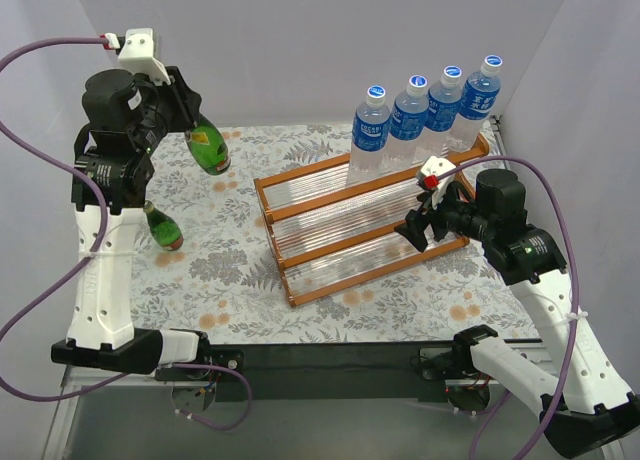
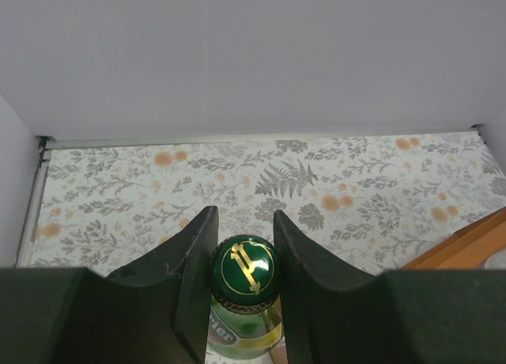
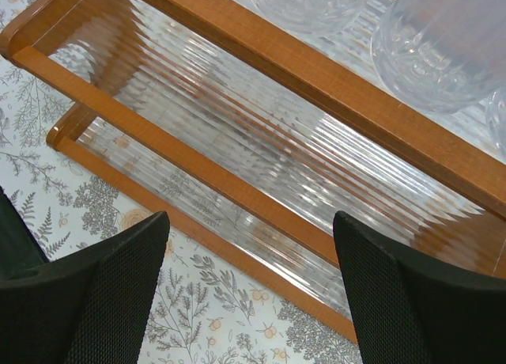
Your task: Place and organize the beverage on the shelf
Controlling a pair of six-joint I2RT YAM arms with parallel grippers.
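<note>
My left gripper [image 1: 190, 120] is shut on the neck of a dark green glass bottle [image 1: 210, 147] and holds it in the air over the far left of the table. Its green cap with a gold mark [image 2: 243, 268] sits between the fingers [image 2: 194, 261]. A second green bottle [image 1: 163, 229] stands on the table beside the left arm. Several clear bottles with blue labels [image 1: 425, 115] stand in a row on the top tier of the wooden shelf [image 1: 300, 292]. My right gripper [image 1: 416, 230] is open and empty, over the shelf's lower tiers [image 3: 261, 214].
The table has a floral cloth [image 1: 240, 280]. White walls close in the back and both sides [image 1: 300, 50]. A purple cable [image 1: 570, 240] loops by the right arm.
</note>
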